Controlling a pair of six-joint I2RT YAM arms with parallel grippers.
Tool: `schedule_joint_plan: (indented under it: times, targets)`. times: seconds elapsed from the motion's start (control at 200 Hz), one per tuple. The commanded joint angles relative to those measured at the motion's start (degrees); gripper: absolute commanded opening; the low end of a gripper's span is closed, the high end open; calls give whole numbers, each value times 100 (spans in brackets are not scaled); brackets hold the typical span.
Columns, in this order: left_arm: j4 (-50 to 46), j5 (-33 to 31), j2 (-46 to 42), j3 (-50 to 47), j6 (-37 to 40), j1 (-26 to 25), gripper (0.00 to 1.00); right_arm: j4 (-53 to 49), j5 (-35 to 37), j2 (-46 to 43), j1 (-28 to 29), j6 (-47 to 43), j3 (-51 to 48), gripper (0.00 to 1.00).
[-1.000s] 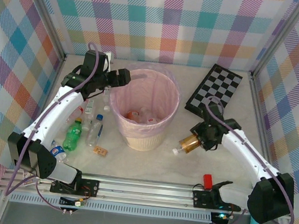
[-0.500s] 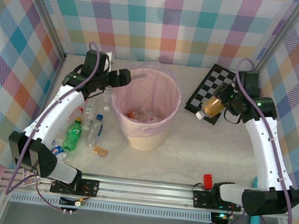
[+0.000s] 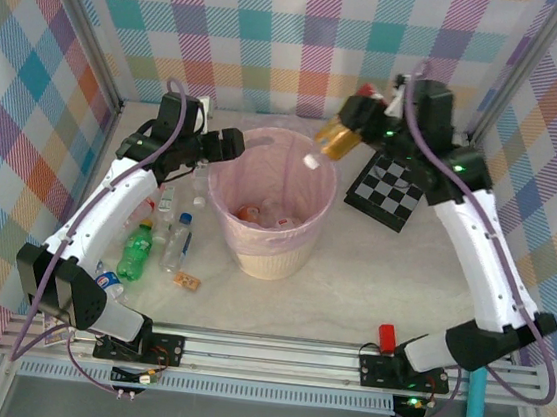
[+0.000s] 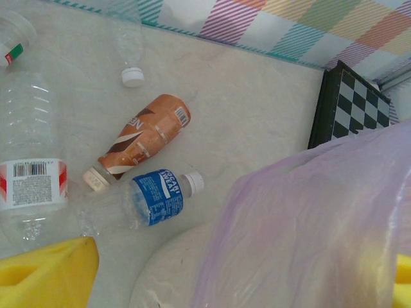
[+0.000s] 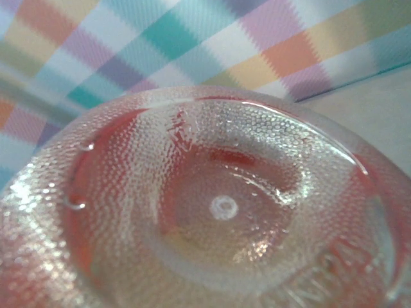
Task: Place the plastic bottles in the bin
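Brown bottle (image 3: pixel 333 139) clamped in right gripper (image 3: pixel 357 122) over the bin (image 3: pixel 268 258), far-right rim, cap tilting down-left toward the opening; left gripper (image 3: pixel 251 141) wide, empty.

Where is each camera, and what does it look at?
Top: above and behind the arms, looking down at the table; both arms show, the right gripper holding a bottle up by the bin.
Left wrist: on the left arm, looks down at lying bottles; its yellow fingers show.
Right wrist: on the right arm, faces that held bottle's base, close up.
Top and left wrist share the bin and checkerboard.
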Motion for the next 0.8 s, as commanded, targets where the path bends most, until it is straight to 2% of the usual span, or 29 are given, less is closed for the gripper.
schedule_joint_plan:
  times: [0.0,0.16,0.265,0.405,0.59,0.715,0.795]
  targets:
    - [-385,-38,350,45,149,-61,81,96,140,467,581,-579,306,33]
    - [-314,5,352,37,93,-70,71,-581,605,1302,1187,-1098,666,35]
    - [-367,-25,394,145,112,-70,59,-938,785,1742,1385,-1305,750,37]
    - [-345,29,381,212,102,-78,42,-1052,665,2050,1489,-1279,511,38]
    - [-245,147,405,185,86,-76,35,-912,620,2329,1607,-1212,8,41]
    - [-193,237,455,201,49,-78,34,-804,596,2502,1655,-1157,-234,50]
    - [-201,240,442,212,54,-78,34,-684,557,2502,1662,-1107,-409,67]
